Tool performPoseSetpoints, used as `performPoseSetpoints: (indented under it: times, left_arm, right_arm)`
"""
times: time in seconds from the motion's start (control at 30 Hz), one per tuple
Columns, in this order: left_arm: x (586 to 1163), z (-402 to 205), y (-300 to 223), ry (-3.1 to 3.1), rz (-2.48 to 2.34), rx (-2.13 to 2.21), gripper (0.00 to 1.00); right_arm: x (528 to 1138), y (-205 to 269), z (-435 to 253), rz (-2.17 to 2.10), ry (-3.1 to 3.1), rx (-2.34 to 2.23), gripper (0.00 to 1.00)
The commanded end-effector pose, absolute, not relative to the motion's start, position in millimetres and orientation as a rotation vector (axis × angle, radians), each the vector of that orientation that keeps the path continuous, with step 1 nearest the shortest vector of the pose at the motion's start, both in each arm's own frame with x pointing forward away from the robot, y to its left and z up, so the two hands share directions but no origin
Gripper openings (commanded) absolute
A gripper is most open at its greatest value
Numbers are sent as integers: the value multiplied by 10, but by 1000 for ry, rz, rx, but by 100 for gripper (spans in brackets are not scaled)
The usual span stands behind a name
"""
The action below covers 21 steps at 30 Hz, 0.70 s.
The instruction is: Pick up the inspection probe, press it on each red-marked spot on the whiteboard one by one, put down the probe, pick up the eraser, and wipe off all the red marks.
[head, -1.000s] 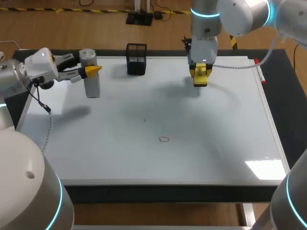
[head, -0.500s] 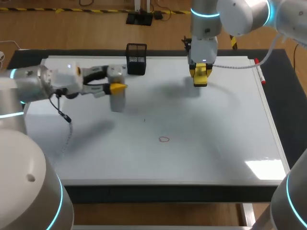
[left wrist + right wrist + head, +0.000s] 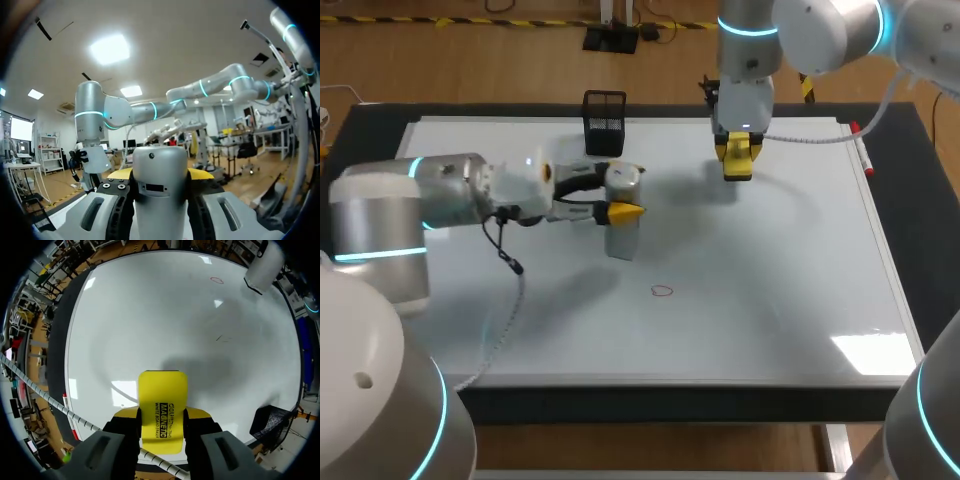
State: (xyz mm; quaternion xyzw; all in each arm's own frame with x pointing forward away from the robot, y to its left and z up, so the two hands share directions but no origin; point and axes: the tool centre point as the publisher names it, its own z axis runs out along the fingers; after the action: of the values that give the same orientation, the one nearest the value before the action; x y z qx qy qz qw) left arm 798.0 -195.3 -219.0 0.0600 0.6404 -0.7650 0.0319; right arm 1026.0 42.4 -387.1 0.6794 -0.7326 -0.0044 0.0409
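Observation:
My left gripper [image 3: 620, 200] is shut on the grey inspection probe [image 3: 621, 215], held upright above the whiteboard [image 3: 770, 290], up and left of a small red mark [image 3: 662, 292]. In the left wrist view the probe [image 3: 161, 195] fills the space between the fingers; the yellow tips show just behind it. My right gripper [image 3: 737, 160] is shut on the yellow eraser [image 3: 738, 163] over the board's far middle. In the right wrist view the eraser [image 3: 162, 410] sits between the fingers, with the red mark [image 3: 217, 280] and the probe [image 3: 262, 267] far ahead.
A black mesh holder [image 3: 604, 123] stands at the board's far edge, seen also in the right wrist view [image 3: 272, 426]. A red marker [image 3: 861, 150] lies on the board's right rim. A thin dark stroke [image 3: 621, 250] is near the board's middle.
My left arm has carried the probe rightward and nearer across the board, from the far left corner to near the middle. The right arm and eraser have stayed put.

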Motion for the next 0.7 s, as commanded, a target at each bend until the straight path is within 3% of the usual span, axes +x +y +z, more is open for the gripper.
performPoseSetpoints:
  times: [0.03, 0.7]
  left_arm:
    - [7890, -2262, -2125, 1983, -2358, 173, 0]
    - [7645, -2553, -2383, 1981, -2488, 177, 0]
  right_arm:
    - [10268, 416, -3858, -11, -2240, 2082, 0]
    - [10268, 416, -3858, -11, -2240, 2082, 0]
